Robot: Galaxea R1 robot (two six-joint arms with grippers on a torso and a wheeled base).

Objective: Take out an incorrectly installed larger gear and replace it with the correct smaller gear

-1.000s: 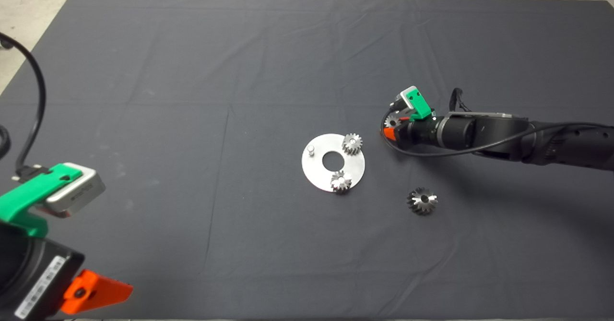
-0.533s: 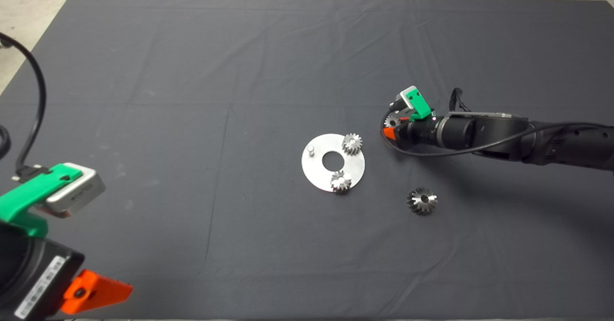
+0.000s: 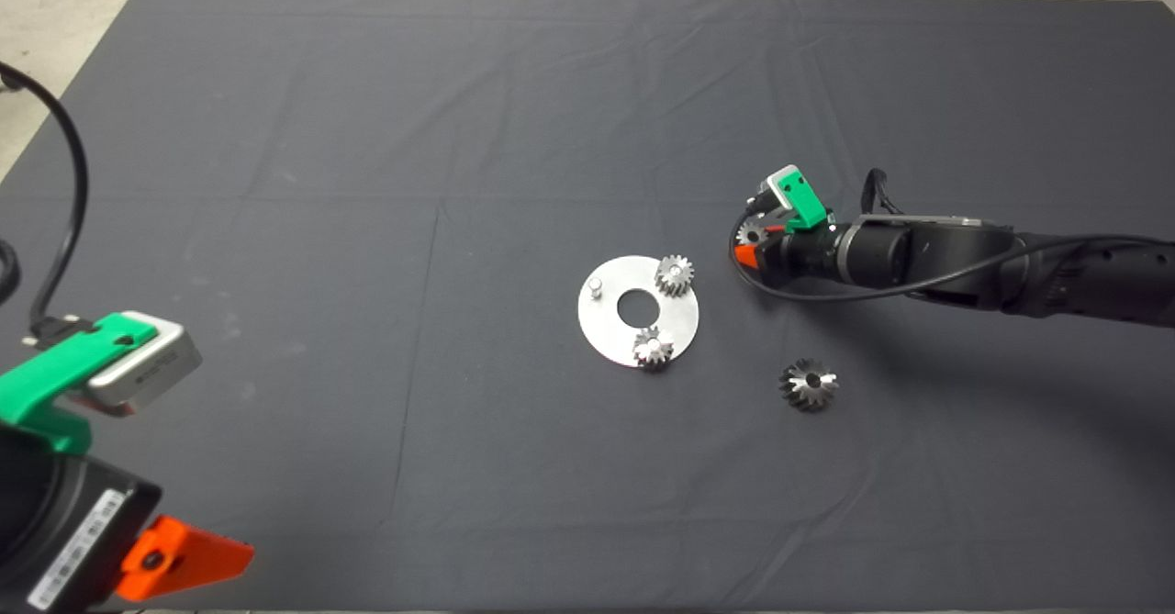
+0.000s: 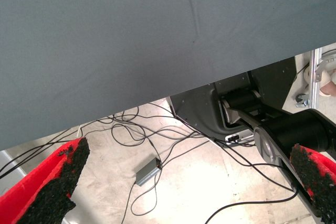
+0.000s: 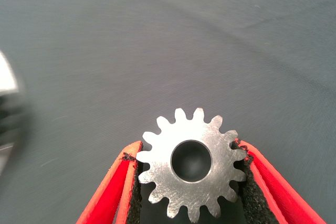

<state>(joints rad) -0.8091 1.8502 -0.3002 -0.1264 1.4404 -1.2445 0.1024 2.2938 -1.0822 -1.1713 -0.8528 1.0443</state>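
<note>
The round steel plate (image 3: pixel 638 310) lies near the middle of the dark mat (image 3: pixel 367 183), and everything else is placed from it. Two small gears sit on pegs on the plate: one (image 3: pixel 674 275) at its far right rim, one (image 3: pixel 652 348) at its near rim. A bare peg (image 3: pixel 595 286) stands at the plate's left side, with open plate around it and a hole at the plate's centre.

The right gripper (image 3: pixel 755 242) is just beyond the plate's right edge, a little farther back than the rim gear and clear of it. Its arm (image 3: pixel 964 261) reaches in from the right side of the mat. In the right wrist view the red fingers (image 5: pixel 118 187) press their black pads against opposite sides of the smaller gear (image 5: pixel 191 161), so the jaws are clamped on it. The gear's flat face and centre hole face the camera. In the head view the same gear (image 3: pixel 750 233) shows only partly, beside the gripper's orange fingers.

The larger gear (image 3: pixel 808 384) lies loose on the mat to the right of the plate and nearer than it, well apart from the plate's rim and from the right arm. Bare mat surrounds it on all sides.

The left gripper (image 3: pixel 184 559) waits far to the left of the plate, at the mat's near edge. Its two pads (image 4: pixel 55 184) stand wide apart, with floor and cables showing between them beyond the mat's border. The stretch of mat between this gripper and the plate is bare.
</note>
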